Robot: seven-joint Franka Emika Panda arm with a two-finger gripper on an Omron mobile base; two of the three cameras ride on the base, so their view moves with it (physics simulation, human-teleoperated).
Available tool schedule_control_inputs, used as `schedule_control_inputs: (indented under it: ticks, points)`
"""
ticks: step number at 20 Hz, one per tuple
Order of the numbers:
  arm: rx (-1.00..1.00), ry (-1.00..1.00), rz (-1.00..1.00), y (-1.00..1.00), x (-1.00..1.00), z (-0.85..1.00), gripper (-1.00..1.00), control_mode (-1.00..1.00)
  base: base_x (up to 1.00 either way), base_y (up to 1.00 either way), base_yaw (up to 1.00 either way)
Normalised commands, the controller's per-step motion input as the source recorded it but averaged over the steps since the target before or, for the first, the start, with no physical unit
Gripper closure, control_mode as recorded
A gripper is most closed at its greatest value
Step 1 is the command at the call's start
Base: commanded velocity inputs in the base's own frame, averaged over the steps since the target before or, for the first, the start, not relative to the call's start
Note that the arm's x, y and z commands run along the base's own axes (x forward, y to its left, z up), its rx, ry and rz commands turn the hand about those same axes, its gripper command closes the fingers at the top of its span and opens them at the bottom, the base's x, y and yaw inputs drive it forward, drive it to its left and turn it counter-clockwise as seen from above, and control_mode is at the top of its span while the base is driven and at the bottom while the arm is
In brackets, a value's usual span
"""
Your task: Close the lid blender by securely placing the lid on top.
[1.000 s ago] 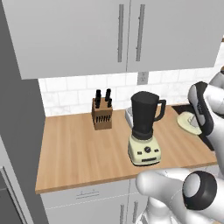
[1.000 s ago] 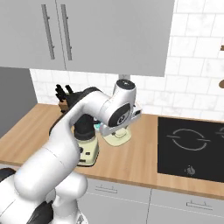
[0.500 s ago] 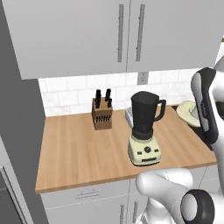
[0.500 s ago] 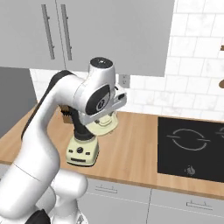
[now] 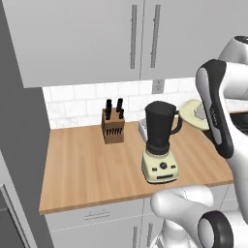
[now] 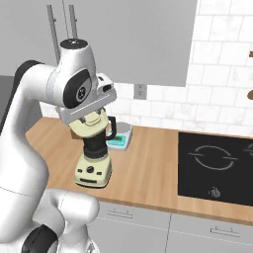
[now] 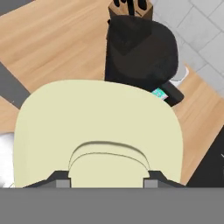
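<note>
Hand (image 7: 107, 177): my two dark finger tips are clamped on the raised centre knob of the pale cream-yellow round lid (image 7: 98, 131); I carry it in the air.
Lid position: in my hand view it covers the near foreground, with the open rim of the jar beyond its far edge; in the right base view the lid (image 6: 88, 129) hangs under my wrist, close above the jar. Contact with the rim: cannot tell.
Blender (image 5: 160, 143): tall dark tapered jar with side handle, upright on its cream base with dark knobs, on the wooden counter (image 5: 82, 164); jar uncovered.
Wooden knife block (image 5: 113, 127): behind the blender's left, near the white tiled wall.
Small scale with teal face (image 6: 120, 141): just behind the blender.
</note>
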Motion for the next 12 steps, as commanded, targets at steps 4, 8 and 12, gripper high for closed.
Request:
schedule_control_inputs:
  ticks: [4,8,12]
  points:
    - [0.00,0.00,0.00,0.12,0.00,0.01,1.00,-1.00,0.00,0.00,0.00]
    - [0.00,0.03,0.00,0.40,0.11,0.21,1.00,-1.00,0.00,0.00,0.00]
    - [0.00,0.03,0.00,0.46,0.24,0.07,1.00,-1.00,0.00,0.00,0.00]
